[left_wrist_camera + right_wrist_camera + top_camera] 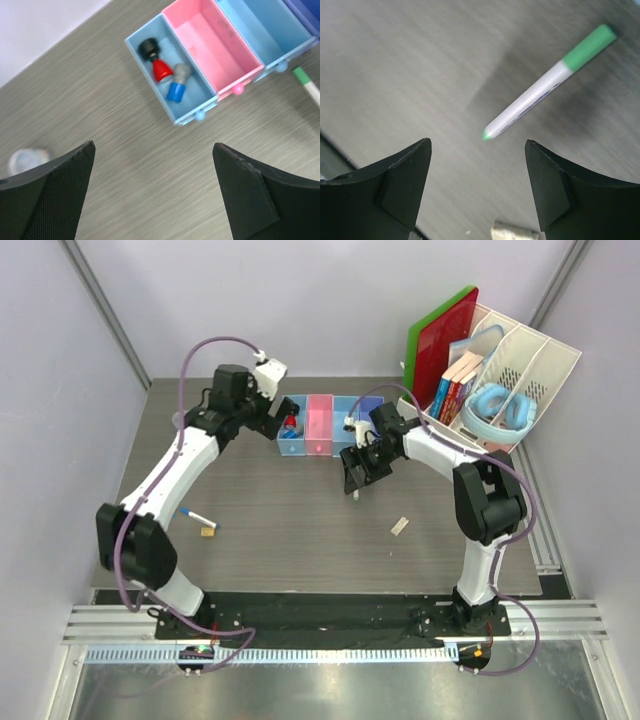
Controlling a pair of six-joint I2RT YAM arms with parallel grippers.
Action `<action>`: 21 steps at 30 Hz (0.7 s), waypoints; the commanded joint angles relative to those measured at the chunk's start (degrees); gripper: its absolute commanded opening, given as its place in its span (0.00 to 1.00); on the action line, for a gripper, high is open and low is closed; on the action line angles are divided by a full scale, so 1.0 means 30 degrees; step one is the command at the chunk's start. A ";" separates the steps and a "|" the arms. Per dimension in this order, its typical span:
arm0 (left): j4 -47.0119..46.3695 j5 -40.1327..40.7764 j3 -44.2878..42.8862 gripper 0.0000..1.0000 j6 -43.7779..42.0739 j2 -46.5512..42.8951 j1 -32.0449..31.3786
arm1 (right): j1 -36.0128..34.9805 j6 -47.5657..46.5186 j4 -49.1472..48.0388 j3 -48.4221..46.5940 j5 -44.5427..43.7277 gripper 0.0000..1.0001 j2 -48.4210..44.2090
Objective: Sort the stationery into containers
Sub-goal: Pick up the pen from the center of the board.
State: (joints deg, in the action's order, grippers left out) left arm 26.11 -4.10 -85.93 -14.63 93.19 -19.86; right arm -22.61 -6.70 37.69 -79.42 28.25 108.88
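1. Right gripper (477, 145) hangs over the green-tipped pen (545, 85) with its fingers spread wide, empty and touching nothing.
2. That pen lies flat on the table (300, 530), just on the near side of the row of trays, close to the light blue tray (260, 30). Seen from the right wrist, it sits a little ahead of the gap between the fingers, not yet between them.
3. Its long axis runs on a slant to the line joining the two fingers, neither square to it nor along it. The pointed end is closest to the gap and the green cap is farthest away. By my reading, a reach forward and a small wrist turn are needed so the fingers close across the barrel.
4. Of the two arms, the right is clearly the nearer. The left gripper (154, 150) hovers further left, by the blue tray (192, 112), also wide open and empty.
5. Inside the blue tray lie a red-black cylinder (156, 60) and a blue cylinder (177, 85). The pink tray (215, 40) shows nothing inside.
6. Nearer on the table lie the blue-tipped marker (195, 515) and yellow piece (208, 531) on the left, and the eraser (400, 526) on the right.
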 commanded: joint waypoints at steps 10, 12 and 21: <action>-0.0852 -0.0332 0.8104 1.00 -0.2475 -0.7036 0.3102 | -0.1309 0.5689 -0.4243 0.0193 -0.9060 0.72 0.2641; -0.0531 -0.0392 0.8398 1.00 -0.2593 -0.7447 0.3191 | -0.1836 0.5894 -0.4478 0.0368 -1.0402 0.69 0.2934; 0.0350 -0.0626 0.8429 1.00 -0.2915 -0.8738 0.3484 | -0.4033 0.6218 -0.4654 0.0866 -1.4104 0.54 0.3784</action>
State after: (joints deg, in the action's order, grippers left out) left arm 26.50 -4.80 -60.03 -21.85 68.34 -9.98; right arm -32.32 10.55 22.57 -79.22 -8.51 115.55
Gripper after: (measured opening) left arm 0.996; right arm 0.570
